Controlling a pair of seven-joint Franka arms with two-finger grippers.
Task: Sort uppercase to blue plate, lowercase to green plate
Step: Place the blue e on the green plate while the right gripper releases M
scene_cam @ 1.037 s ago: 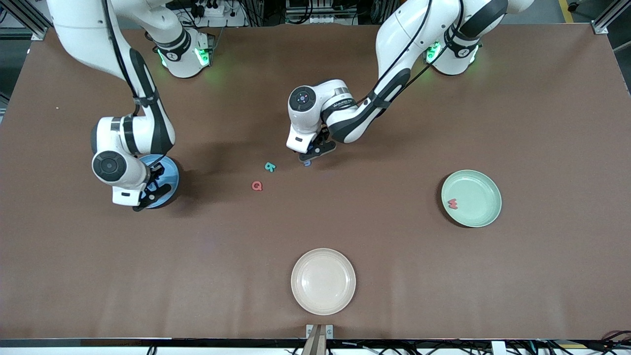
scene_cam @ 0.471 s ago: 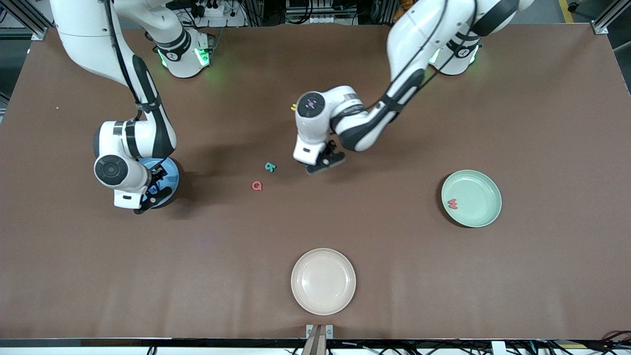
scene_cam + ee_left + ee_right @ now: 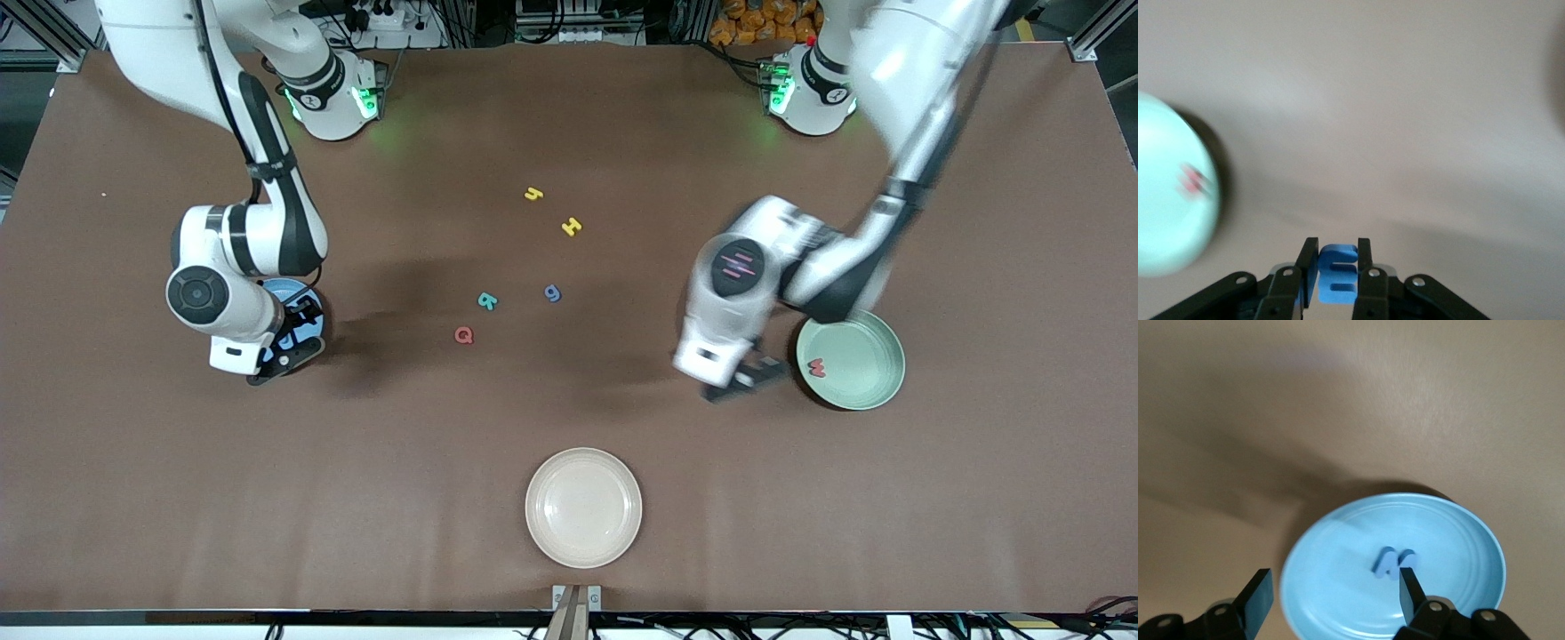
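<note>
My left gripper [image 3: 745,378] is shut on the blue m [image 3: 1338,277] and holds it over the table beside the green plate [image 3: 867,342], on the side toward the right arm's end. The red w [image 3: 816,366] lies in that plate, which also shows in the left wrist view [image 3: 1165,220]. My right gripper [image 3: 289,347] is open and empty over the blue plate [image 3: 277,288]. The blue W [image 3: 1395,561] lies in the blue plate [image 3: 1471,540]. The yellow y-like letter [image 3: 532,193], yellow H [image 3: 572,227], blue g [image 3: 552,292], teal R [image 3: 486,300] and red Q [image 3: 463,334] lie mid-table.
A cream plate [image 3: 582,507] sits nearest the front camera at mid-table. The right arm's forearm and wrist hang over most of the blue plate.
My left arm has swung with the blue m from mid-table to beside the green plate, uncovering the y-like letter, H and g. My right gripper has shifted slightly over the blue plate.
</note>
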